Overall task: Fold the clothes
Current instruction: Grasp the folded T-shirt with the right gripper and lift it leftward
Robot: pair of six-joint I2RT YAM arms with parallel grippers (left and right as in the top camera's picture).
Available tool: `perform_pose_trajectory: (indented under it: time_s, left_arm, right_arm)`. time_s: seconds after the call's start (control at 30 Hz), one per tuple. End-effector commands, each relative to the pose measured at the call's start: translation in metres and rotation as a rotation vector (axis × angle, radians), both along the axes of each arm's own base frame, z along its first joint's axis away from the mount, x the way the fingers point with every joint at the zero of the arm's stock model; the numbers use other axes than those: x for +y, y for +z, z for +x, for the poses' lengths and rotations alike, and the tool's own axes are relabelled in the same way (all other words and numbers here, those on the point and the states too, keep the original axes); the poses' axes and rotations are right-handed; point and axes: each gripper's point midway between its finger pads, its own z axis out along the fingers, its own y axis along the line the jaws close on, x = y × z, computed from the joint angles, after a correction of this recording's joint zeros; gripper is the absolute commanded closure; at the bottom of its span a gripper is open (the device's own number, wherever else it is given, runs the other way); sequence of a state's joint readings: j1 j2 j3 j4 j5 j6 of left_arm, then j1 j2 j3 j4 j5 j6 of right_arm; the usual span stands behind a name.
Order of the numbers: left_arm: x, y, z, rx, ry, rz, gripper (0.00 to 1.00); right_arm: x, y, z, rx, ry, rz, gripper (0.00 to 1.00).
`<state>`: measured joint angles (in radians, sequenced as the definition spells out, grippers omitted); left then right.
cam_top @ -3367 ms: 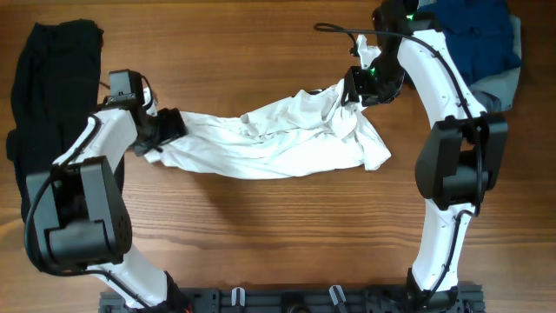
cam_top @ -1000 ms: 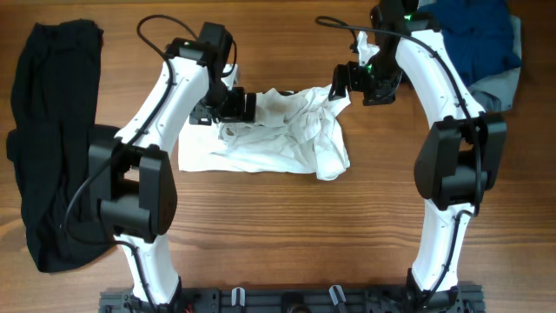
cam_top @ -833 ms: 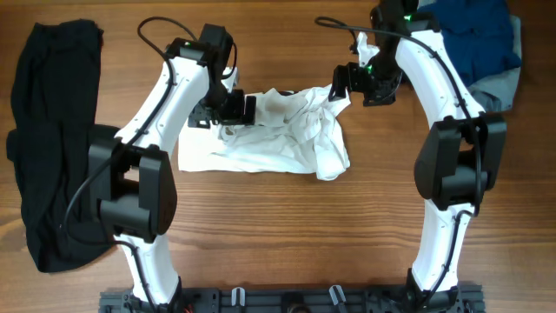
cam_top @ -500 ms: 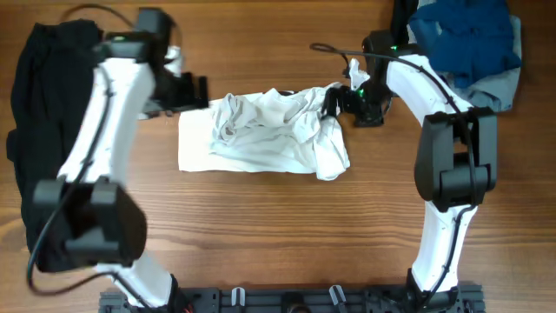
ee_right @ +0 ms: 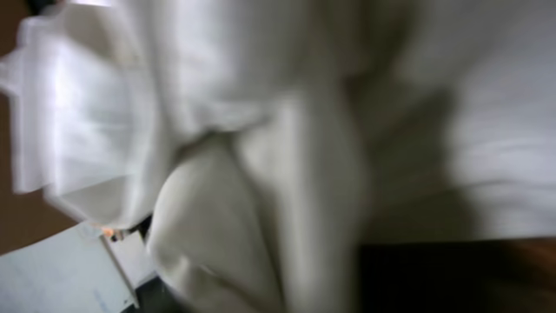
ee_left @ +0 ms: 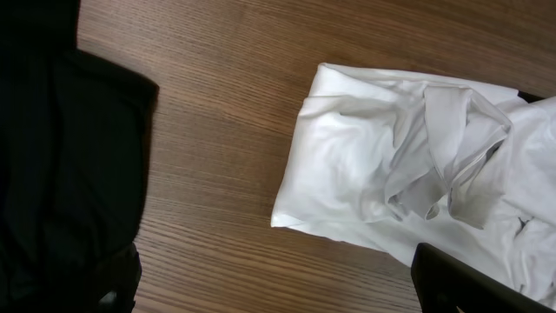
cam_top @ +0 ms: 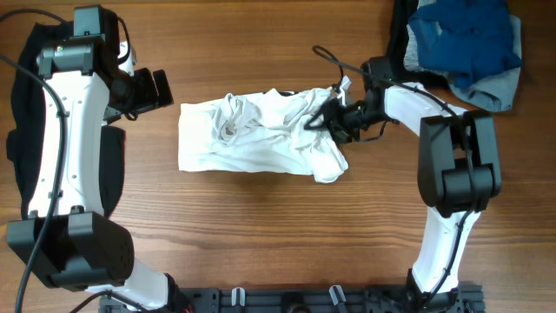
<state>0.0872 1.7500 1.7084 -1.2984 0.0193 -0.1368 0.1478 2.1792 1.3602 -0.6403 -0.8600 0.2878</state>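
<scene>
The wooden surface [cam_top: 261, 226] carries three heaps of clothing. A long black garment [cam_top: 17, 156] runs down the left edge. The white shirt [cam_top: 252, 139] lies crumpled at the centre in a rough oblong, its left end a flat fold with a straight edge and its right end bunched into loose rolls. A dark-blue garment [cam_top: 465, 39] sits on a light-blue one [cam_top: 491, 87] in the far right corner. The left gripper [cam_top: 156, 89] hangs over bare wood between the black garment and the shirt, touching neither; its fingers [ee_left: 460, 283] stand wide apart and empty. The right gripper [cam_top: 326, 119] is buried in the shirt's bunched right end. Blurred white cloth fills the right wrist view, so whether its fingers pinch the fabric cannot be told.
</scene>
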Motion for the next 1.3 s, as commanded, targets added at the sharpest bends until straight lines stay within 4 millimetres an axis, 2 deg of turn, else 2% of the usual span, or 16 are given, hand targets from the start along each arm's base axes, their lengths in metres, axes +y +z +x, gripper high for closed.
perform_pose_trajectory:
  time_s: [0.0,0.1,0.2,0.23,0.3,0.37,0.43,0.5,0.53,0.73,0.9,0.93,0.97,1.07,1.13,1.27]
  left_arm:
    - [0.002,0.012,0.001,-0.035,0.003,0.013,0.0]
    - [0.003,0.012,0.003,-0.041,0.003,0.014,0.0]
    - [0.003,0.012,0.003,-0.043,0.003,0.015,0.0]
    - [0.003,0.012,0.004,-0.045,0.004,0.018,0.0]
    - [0.003,0.012,0.005,-0.049,0.004,0.018,0.0]
    - [0.003,0.013,0.007,-0.057,0.004,0.019,0.0]
    - [0.004,0.013,0.008,-0.064,0.004,0.019,0.0]
    - [0.004,0.014,0.009,-0.066,0.004,0.019,0.0]
    - [0.004,0.013,0.009,-0.066,0.004,0.019,0.0]
    - [0.004,0.012,0.009,-0.061,0.004,0.018,0.0]
    - [0.003,0.011,0.009,-0.061,0.004,0.018,0.0]
    - [0.003,0.011,0.009,-0.061,0.005,0.018,0.0]
    - [0.003,0.01,0.009,-0.058,0.011,0.016,0.0]
    - [0.003,0.009,0.009,-0.054,0.01,0.012,0.0]
    - [0.003,0.008,0.01,-0.05,0.01,0.012,0.0]
    - [0.003,0.007,0.01,-0.049,0.01,0.012,0.0]
  right_arm:
    - [-0.023,-0.027,0.004,0.025,-0.054,-0.115,0.96]
    - [-0.055,-0.015,0.023,-0.032,-0.117,-0.128,0.96]
    - [-0.093,0.017,0.039,-0.109,-0.18,-0.155,0.96]
    - [-0.109,0.035,0.042,-0.151,-0.182,-0.188,0.96]
    - [-0.12,0.062,0.041,-0.182,-0.173,-0.236,0.96]
    - [-0.119,0.081,0.041,-0.21,-0.148,-0.278,0.96]
    - [-0.108,0.099,0.04,-0.246,-0.103,-0.325,0.96]
    - [-0.088,0.112,0.039,-0.279,-0.051,-0.359,0.96]
    - [-0.069,0.117,0.038,-0.303,-0.006,-0.38,0.96]
    - [0.055,0.111,0.017,-0.423,0.123,-0.473,0.96]
    - [0.125,0.098,0.005,-0.524,0.184,-0.448,0.94]
    - [0.133,0.096,0.007,-0.541,0.188,-0.437,0.89]
    - [0.14,0.095,0.011,-0.561,0.186,-0.421,0.71]
    - [0.158,0.102,0.014,-0.606,0.219,-0.322,0.29]
    - [0.172,0.118,0.004,-0.627,0.297,-0.226,0.09]
    - [0.163,0.171,0.005,-0.686,0.288,-0.219,0.04]
